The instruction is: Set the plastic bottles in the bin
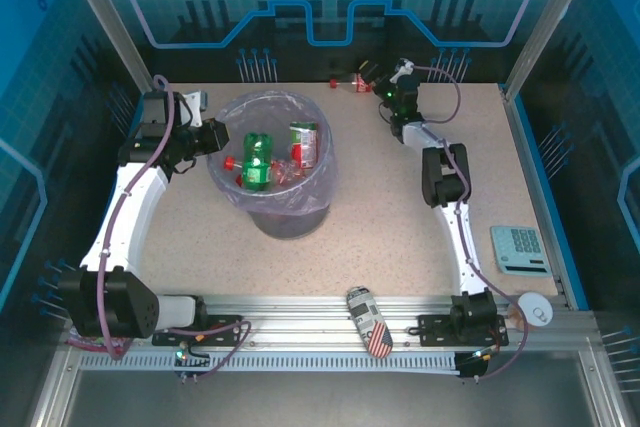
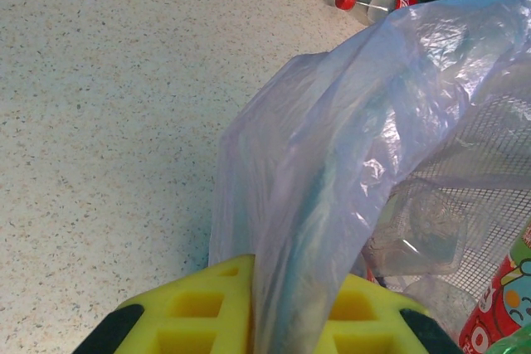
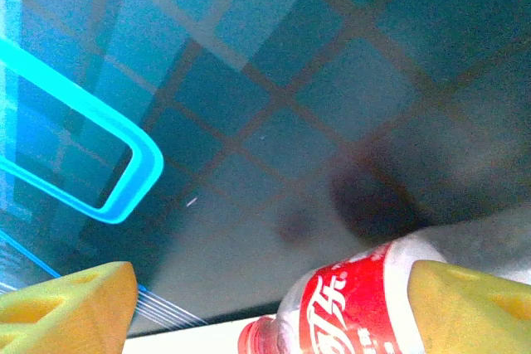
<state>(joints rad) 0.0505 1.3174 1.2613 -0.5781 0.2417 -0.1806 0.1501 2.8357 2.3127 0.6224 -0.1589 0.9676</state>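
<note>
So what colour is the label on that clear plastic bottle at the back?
Red with white lettering; the label shows best in the right wrist view.

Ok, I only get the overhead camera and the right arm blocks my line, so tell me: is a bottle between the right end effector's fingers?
Observer: No. The right end effector is open, with a red-labelled bottle lying beyond its fingers, partly behind one of them.
Operator: And the left one?
Observer: The left end effector is shut on the bag, pinching the film between its yellow pads.
</note>
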